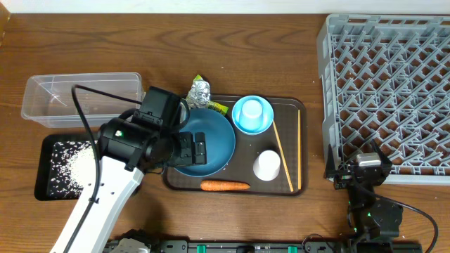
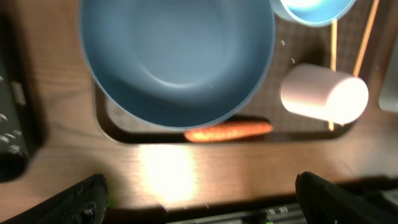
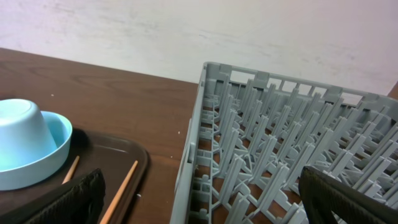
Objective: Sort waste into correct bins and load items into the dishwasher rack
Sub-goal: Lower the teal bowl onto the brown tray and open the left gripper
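The large dark blue bowl (image 1: 211,144) (image 2: 177,56) sits empty on the dark brown serving tray (image 1: 295,107). My left gripper (image 1: 191,149) (image 2: 199,199) hangs open and empty over the bowl's left side. The white rice (image 1: 74,160) lies in the black tray (image 1: 43,184). The clear tub (image 1: 77,95) is behind it. Foil (image 1: 199,91) and the yellow-green wrapper (image 1: 215,107) lie behind the bowl. The pale blue cup (image 1: 252,111) (image 3: 18,134) stands upside down in the small pale blue bowl (image 1: 239,125). The pinkish cup (image 1: 267,165) (image 2: 323,93), carrot (image 1: 225,185) (image 2: 229,130) and chopsticks (image 1: 283,158) are on the tray. My right gripper (image 1: 358,172) (image 3: 199,199) is open at the grey rack's (image 1: 390,91) near-left corner. White paper is out of view.
The left arm's body (image 1: 133,140) hides the space between the black tray and the serving tray. The rack (image 3: 280,155) is full of upright pegs and holds nothing. Bare wooden table (image 1: 281,42) lies behind the tray.
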You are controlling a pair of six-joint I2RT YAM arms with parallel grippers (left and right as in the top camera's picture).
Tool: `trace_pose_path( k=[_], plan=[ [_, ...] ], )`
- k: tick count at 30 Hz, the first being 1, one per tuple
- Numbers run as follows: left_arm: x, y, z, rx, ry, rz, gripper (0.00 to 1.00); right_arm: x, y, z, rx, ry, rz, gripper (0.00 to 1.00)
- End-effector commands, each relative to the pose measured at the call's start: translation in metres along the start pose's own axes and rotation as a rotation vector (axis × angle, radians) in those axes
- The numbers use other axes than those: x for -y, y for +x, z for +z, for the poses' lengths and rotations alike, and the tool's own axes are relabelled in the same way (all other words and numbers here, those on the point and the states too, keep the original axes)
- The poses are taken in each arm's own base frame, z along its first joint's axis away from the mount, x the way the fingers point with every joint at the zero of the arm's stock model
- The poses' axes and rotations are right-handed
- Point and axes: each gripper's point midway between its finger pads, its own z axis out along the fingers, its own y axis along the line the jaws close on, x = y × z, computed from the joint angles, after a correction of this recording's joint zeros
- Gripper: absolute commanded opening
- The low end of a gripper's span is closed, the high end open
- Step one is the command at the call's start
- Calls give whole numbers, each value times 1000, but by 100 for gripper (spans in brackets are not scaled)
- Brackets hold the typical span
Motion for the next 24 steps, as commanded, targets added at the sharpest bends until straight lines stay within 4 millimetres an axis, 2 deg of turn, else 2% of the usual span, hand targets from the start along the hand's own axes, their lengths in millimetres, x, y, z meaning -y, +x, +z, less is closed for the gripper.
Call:
trace_pose_path(
  k=[1, 4, 10, 13, 18, 24],
  plan=[
    [20, 25, 10, -122, 114, -30, 99, 3, 0, 0, 0, 11, -14, 99],
    [31, 42, 17, -200, 169, -21, 99, 3, 0, 0, 0, 11, -14, 99],
    [28, 60, 34, -257, 134, -68, 99, 3, 0, 0, 0, 11, -14, 99],
    [25, 57, 34, -246, 121, -79, 99, 3, 0, 0, 0, 11, -14, 99],
    [2, 47, 36, -187, 4, -176, 99, 3, 0, 0, 0, 11, -14, 99],
    [-9, 47, 37, -174, -62, -238, 99, 3, 0, 0, 0, 11, -14, 99]
  ],
)
